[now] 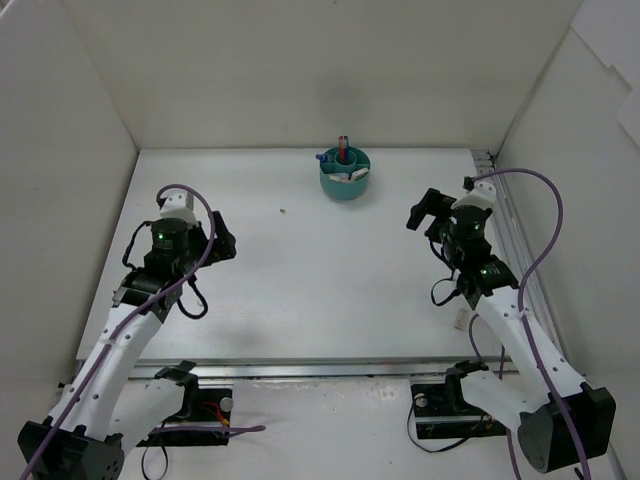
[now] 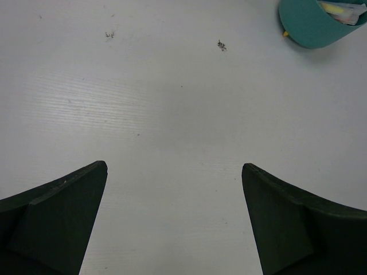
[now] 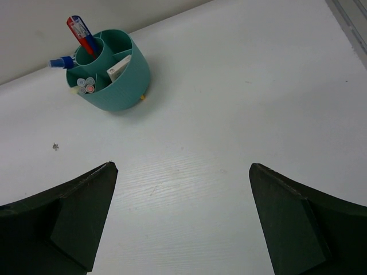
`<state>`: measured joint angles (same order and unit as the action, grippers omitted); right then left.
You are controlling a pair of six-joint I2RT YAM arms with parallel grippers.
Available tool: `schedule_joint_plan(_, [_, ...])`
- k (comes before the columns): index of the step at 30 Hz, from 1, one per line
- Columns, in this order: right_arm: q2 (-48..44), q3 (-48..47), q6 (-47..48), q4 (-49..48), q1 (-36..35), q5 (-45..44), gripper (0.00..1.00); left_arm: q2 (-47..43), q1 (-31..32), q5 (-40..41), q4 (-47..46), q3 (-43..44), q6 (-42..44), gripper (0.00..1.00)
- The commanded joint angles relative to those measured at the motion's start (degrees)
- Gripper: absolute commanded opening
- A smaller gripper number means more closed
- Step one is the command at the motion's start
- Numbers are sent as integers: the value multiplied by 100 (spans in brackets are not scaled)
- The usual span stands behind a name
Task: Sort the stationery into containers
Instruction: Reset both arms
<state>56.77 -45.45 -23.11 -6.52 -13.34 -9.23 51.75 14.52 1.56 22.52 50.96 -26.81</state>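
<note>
Bright, even light; soft shadows; sharp.

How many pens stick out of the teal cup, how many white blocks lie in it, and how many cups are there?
Pens sticking out: 2 (red pen, blue pen)
White block: 1
Teal cup: 1
Total: 4
Short ends in one compartment not counted: too small.

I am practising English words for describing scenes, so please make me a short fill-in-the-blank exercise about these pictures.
1. The red-and-blue pen stands in the round ____ well of the teal organiser cup.
2. The left gripper and the right gripper are both ____, holding nothing.
3. The white eraser lies ____ the cup, in a ring compartment.

Missing words: central; open; inside.
</note>
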Motion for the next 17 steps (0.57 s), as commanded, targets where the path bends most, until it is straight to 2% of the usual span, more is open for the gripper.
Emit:
schedule_joint_plan(1, [-26,-16,-88,-340,-107,-210,98,-59,15,54,-240,63,-35,100])
schedule_joint_plan(17, [80,-78,9,-420,-335,-316,98,-262,15,274,-249,-86,9,100])
